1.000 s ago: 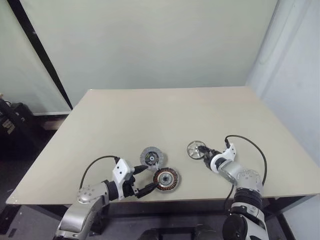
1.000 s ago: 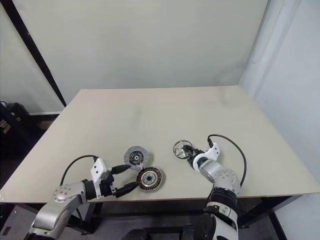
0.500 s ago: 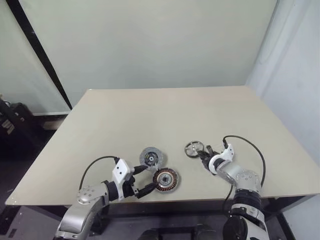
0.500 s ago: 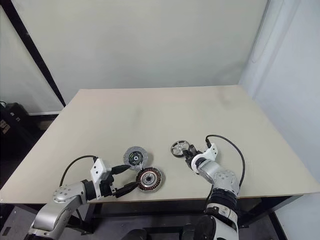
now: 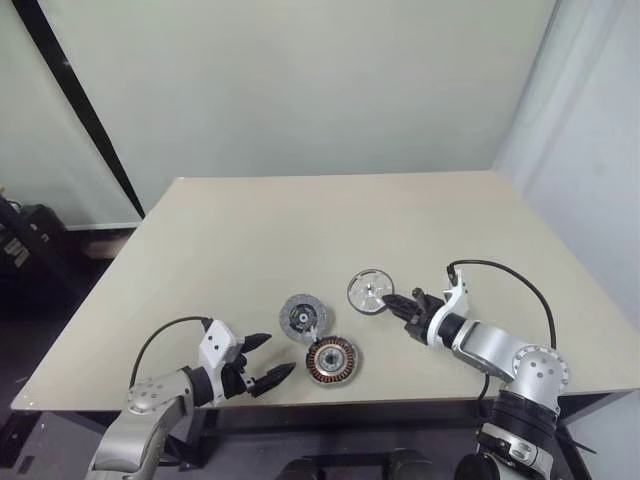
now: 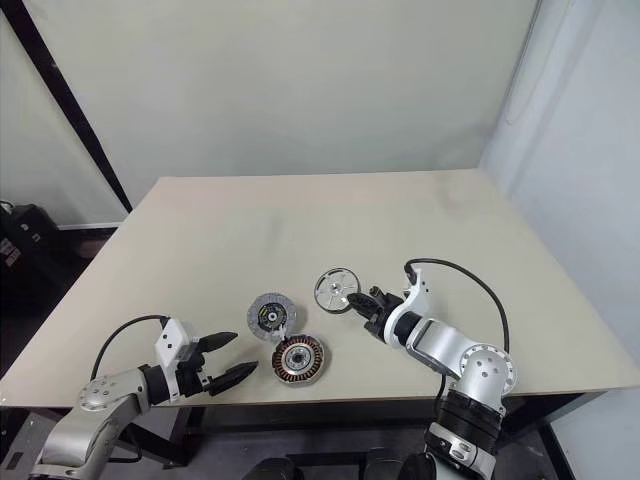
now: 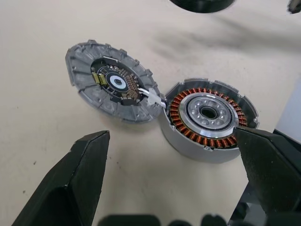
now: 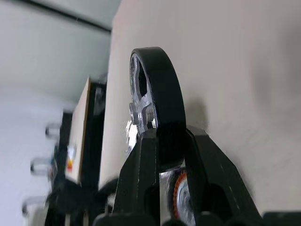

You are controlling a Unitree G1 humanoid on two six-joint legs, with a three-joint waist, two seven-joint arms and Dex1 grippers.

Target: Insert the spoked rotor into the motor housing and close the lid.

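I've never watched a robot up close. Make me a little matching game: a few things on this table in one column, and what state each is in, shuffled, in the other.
Things:
1. rotor
2. housing
3. lid
4. left end effector

States:
A. open, holding nothing
B. gripped by its dark rim in the right end effector
C. on the table, copper windings showing
D. lying beside the housing, a circuit board on its upturned face

Pairs: 1-B, 2-C, 3-D, 4-A
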